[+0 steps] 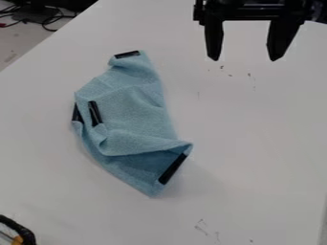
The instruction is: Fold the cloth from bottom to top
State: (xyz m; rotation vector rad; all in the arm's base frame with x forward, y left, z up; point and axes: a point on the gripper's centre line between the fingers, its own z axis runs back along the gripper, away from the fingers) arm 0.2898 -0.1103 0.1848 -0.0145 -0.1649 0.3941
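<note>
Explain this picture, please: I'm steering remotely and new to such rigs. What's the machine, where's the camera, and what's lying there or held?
The machine is a black robot arm coming in from the top edge; its two-fingered pincer is open and holds nothing. One fixed camera looks down at a slant on the white table. Left of the pincer lies a light blue cloth, crumpled and partly folded over itself, with dark strips on it. Cables show at the upper left.
</note>
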